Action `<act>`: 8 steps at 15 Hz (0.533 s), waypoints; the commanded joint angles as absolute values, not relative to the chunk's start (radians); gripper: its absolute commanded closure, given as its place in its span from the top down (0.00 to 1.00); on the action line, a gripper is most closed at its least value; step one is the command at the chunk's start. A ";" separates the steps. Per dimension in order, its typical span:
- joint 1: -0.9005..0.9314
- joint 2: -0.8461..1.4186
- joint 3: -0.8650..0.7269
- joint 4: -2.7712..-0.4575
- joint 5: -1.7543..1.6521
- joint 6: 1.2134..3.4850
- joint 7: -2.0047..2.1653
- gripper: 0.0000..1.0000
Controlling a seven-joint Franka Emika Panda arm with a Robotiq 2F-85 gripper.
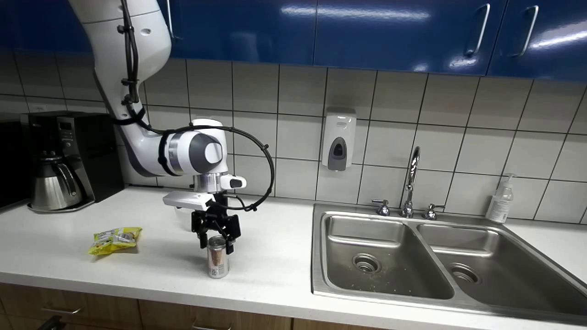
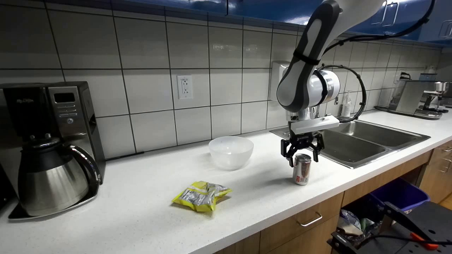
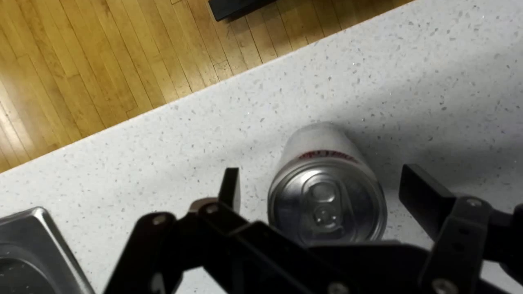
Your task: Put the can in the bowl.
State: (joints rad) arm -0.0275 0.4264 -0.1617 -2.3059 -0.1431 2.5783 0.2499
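Near the tiled wall, the cloudy bowl seems empty; the silver, red-lettered soda can stands between the gripper's spread fingers.

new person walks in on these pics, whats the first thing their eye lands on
Probably the big white arm, hanging over the counter with its black jaws open, one on either side of the upright can. The yellow packet likely stands out next, lying on the counter to the left of the can in both exterior views. Then the glossy blue cabinets, running across the top of an exterior view.
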 commanded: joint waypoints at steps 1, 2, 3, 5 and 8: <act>-0.021 0.427 -0.169 -2.300 -0.137 2.577 0.245 1.00; -0.021 0.427 -0.170 -2.297 -0.138 2.577 0.246 1.00; -0.021 0.427 -0.171 -2.295 -0.138 2.577 0.246 1.00; -0.021 0.427 -0.172 -2.294 -0.138 2.577 0.246 1.00; -0.021 0.427 -0.172 -2.294 -0.138 2.577 0.246 1.00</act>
